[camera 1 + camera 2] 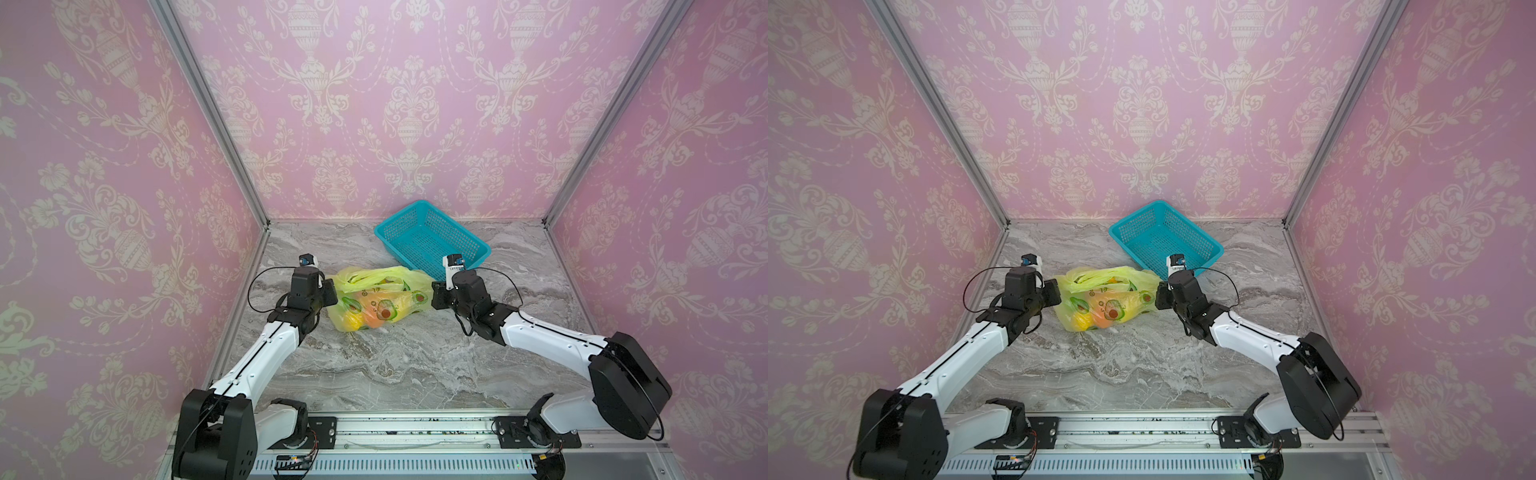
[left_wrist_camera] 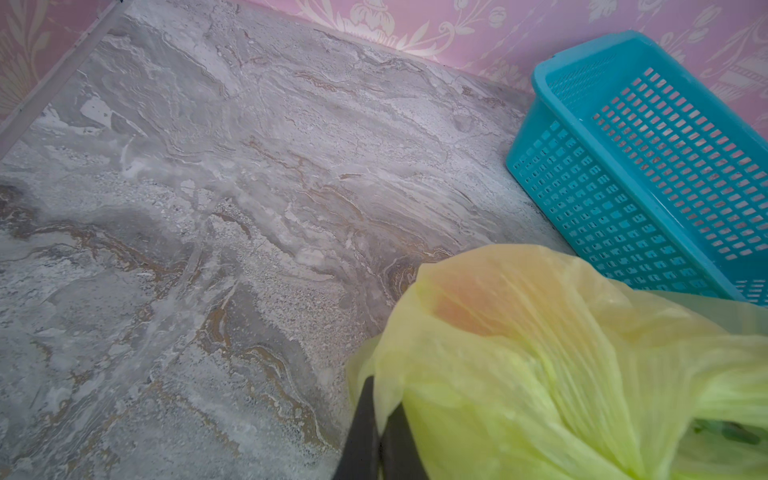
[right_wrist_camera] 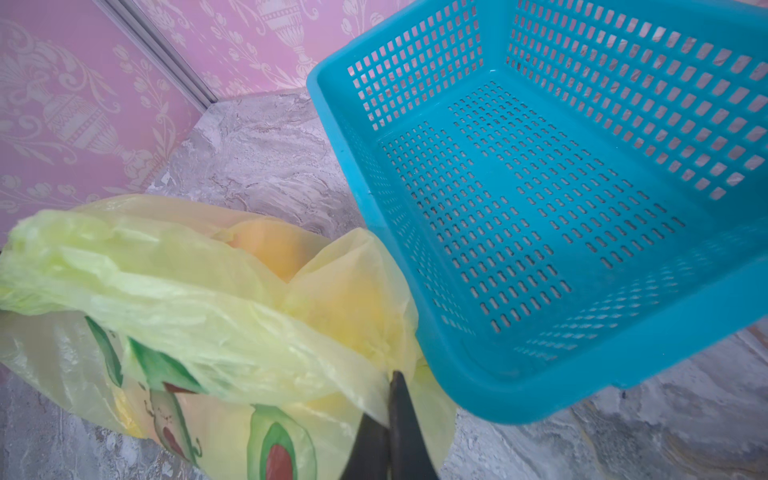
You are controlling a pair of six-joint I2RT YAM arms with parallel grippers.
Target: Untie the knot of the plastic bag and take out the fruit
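One plastic bag (image 1: 376, 301), one basket (image 1: 428, 245)

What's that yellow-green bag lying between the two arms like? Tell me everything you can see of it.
The plastic bag is thin, translucent yellow-green film, crinkled and printed with avocado pictures. It lies slumped on the marble-look table, bulging with fruit that shows through as orange and yellow shapes. A bunched strip crosses its top and looks loose. The left fingers and right fingers pinch its plastic at opposite ends. One corner seems to touch the teal basket.
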